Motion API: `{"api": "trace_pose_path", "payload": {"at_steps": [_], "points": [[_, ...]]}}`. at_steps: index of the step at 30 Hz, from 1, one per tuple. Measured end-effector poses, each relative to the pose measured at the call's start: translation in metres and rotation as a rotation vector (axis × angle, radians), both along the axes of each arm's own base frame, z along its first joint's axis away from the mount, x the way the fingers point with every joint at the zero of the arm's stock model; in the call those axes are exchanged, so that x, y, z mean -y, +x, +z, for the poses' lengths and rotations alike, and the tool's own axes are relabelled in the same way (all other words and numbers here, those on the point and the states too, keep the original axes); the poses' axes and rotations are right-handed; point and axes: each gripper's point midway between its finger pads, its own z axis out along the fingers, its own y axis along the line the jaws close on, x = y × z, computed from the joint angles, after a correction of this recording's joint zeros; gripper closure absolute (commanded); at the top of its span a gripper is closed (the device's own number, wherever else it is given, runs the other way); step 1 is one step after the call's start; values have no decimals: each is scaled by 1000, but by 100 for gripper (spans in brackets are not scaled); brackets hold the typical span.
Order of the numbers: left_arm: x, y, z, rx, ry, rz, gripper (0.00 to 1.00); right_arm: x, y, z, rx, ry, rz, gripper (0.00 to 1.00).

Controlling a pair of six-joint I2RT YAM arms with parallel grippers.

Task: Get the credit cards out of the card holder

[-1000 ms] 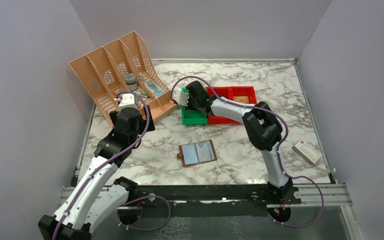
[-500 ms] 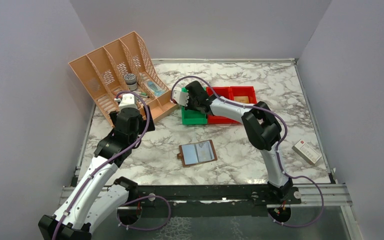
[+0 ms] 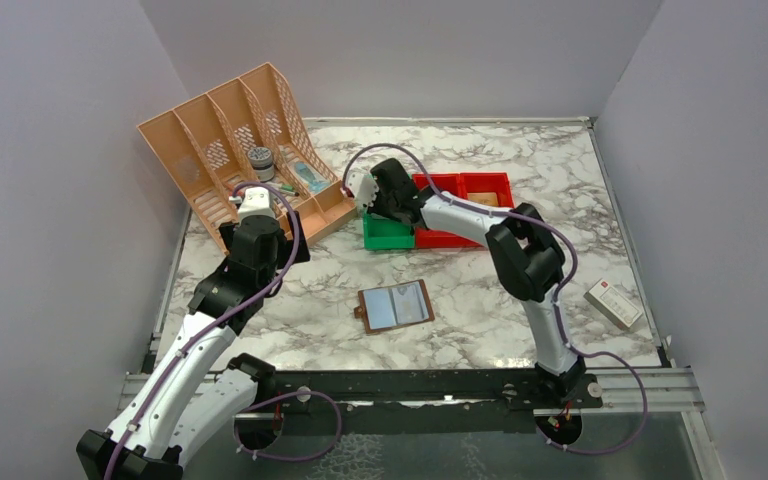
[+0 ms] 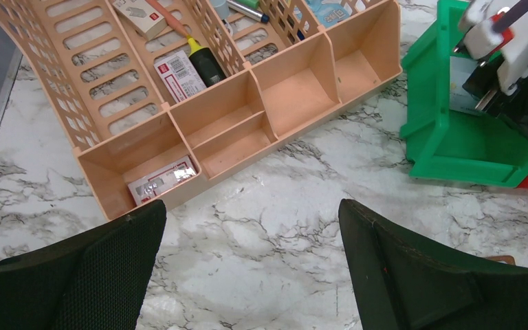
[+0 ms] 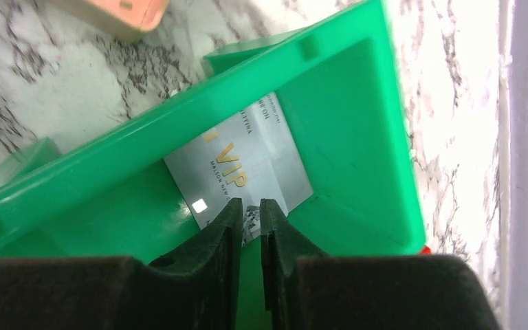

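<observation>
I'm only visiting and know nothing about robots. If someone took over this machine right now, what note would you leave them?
Left hand: wide open, empty, hovering above the table by the peach organizer.
Right hand: almost closed, holding nothing visible, pointing down into the green bin.
Card holder: lying open on the table, apart from both hands.
Done: at least two credit cards, one marked VIP, lie in the green bin.
Left: check the holder. From above I cannot tell whether its pale panels are cards or lining. Take out any cards found there.
</observation>
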Motion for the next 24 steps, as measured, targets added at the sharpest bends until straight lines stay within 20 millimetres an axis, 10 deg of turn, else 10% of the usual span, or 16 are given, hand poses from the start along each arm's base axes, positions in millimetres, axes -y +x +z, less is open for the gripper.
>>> {"api": "trace_pose_path", "payload": {"at_steps": [12, 24], "points": [[4, 1, -5, -21, 2, -22, 1, -15, -28, 111, -35, 504, -211, 99], [4, 0, -3, -13, -2, -24, 1, -31, -49, 18, -366, 533, -533, 99]]}}
